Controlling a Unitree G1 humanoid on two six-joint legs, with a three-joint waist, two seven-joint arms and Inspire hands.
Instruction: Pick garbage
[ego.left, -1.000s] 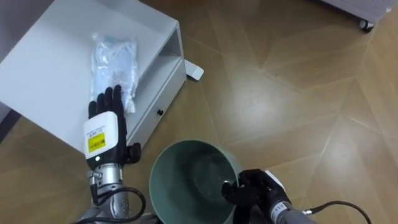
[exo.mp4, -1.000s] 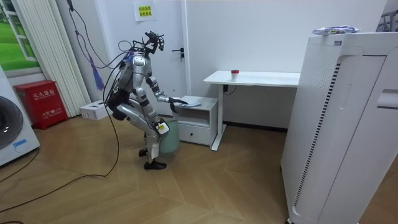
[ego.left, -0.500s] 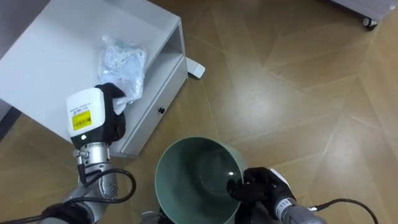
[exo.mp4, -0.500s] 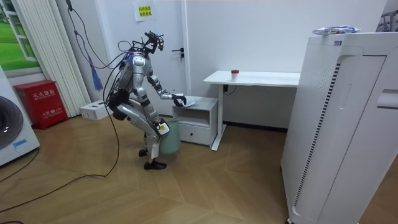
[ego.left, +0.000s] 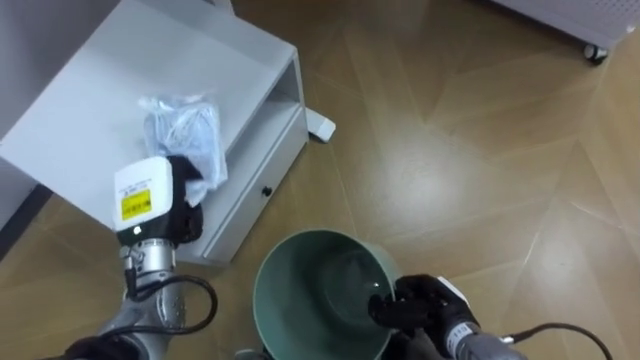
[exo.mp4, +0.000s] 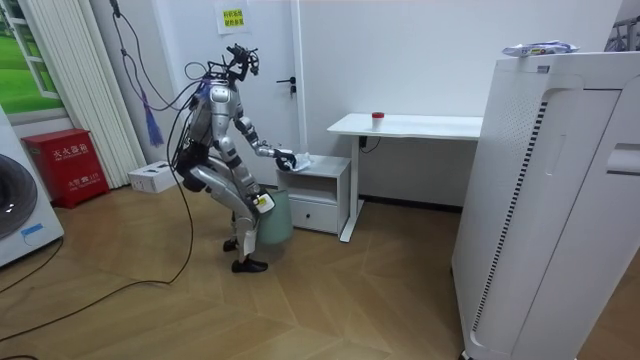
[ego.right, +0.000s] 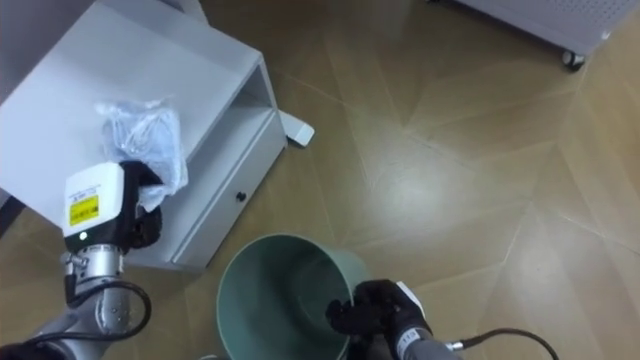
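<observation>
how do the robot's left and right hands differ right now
The left hand is curled round a crumpled clear plastic bag at the top of the white cabinet, while the right hand grips the rim of the green bin. The left hand shows its white back with a yellow label; the right hand shows dark fingers. Both are shut on something.

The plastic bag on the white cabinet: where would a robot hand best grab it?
Probably its near, bunched end, from above on the robot's side. The plastic bag lies crumpled on the cabinet top, soft enough to gather, and the left robot hand curls round that end.
</observation>
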